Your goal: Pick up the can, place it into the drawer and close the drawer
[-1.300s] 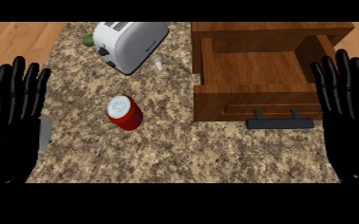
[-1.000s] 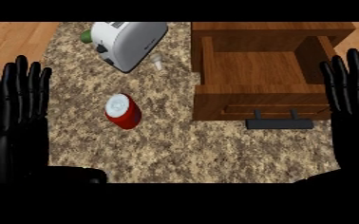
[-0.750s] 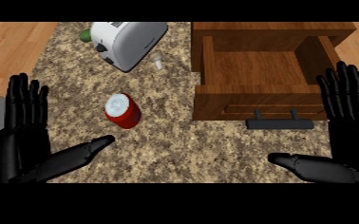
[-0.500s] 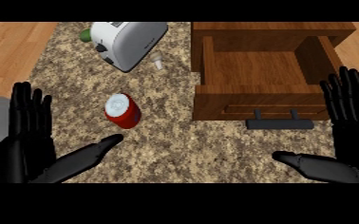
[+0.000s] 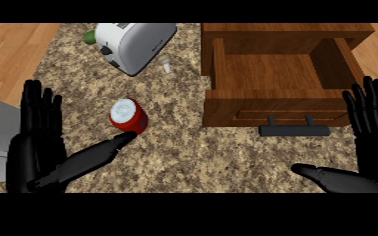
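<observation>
The red can (image 5: pixel 129 117) stands upright, white top tilted toward 11 o'clock, at 9 o'clock of the open drawer (image 5: pixel 277 72). Left hand (image 5: pixel 35 147) and right hand (image 5: pixel 362 130) are spread, holding nothing.

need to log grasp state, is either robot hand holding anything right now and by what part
Nothing is held. The left robot hand is open, its thumb tip close to the red can, which stands on the counter. The right robot hand is open beside the open drawer.
</observation>
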Robot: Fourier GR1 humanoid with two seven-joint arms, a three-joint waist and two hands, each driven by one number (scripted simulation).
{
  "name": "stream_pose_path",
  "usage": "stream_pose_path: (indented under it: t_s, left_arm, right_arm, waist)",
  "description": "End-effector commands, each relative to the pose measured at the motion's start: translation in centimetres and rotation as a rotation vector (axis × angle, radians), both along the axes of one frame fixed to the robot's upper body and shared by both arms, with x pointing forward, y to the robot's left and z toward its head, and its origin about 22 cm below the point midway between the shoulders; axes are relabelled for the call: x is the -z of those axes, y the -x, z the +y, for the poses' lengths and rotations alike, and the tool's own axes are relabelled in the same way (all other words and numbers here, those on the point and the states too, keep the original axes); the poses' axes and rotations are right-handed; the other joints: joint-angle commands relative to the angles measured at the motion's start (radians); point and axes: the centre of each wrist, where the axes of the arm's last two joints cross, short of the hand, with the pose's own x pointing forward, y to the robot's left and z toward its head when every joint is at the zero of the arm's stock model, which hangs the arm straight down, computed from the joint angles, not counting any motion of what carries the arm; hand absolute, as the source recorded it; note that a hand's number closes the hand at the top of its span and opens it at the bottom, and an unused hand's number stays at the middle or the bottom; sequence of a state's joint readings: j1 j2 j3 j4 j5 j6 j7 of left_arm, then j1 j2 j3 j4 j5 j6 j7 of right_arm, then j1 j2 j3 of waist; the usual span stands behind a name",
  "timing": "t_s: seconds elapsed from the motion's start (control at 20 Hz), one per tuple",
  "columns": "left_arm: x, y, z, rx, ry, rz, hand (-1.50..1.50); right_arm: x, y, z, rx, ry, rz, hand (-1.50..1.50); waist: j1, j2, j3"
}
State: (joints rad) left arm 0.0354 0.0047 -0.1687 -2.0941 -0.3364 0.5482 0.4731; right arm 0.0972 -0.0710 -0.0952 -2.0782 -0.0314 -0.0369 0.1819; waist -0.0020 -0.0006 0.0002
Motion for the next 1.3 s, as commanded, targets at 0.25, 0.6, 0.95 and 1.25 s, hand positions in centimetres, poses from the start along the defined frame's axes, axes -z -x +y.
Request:
stream_pose_path:
  t_s: [0.25,0.6,0.95,1.25]
  left_arm:
    - [2.2,-2.9,-1.8,0.016,0.011,0.068,-1.5]
    - [8.0,-2.4,-2.0,-0.037,-0.002,0.115,-1.5]
    - [12.4,-2.4,-3.1,-0.072,-0.005,0.138,-1.5]
    - [15.7,-0.3,-2.1,-0.112,0.023,0.156,-1.5]
  right_arm:
    - [-1.0,1.7,-0.8,0.003,-0.004,-0.009,-1.5]
    - [-1.8,1.4,-0.9,0.011,-0.004,-0.027,-1.5]
    - [0.2,1.9,-2.8,0.022,0.021,-0.033,-1.5]
    - [-1.4,2.6,-4.0,0.011,0.014,-0.023,-1.5]
  waist:
    - [-0.003,0.0,0.0]
    - [0.0,0.0,-0.001]
    - [0.0,0.0,0.0]
    - [0.001,0.0,0.0]
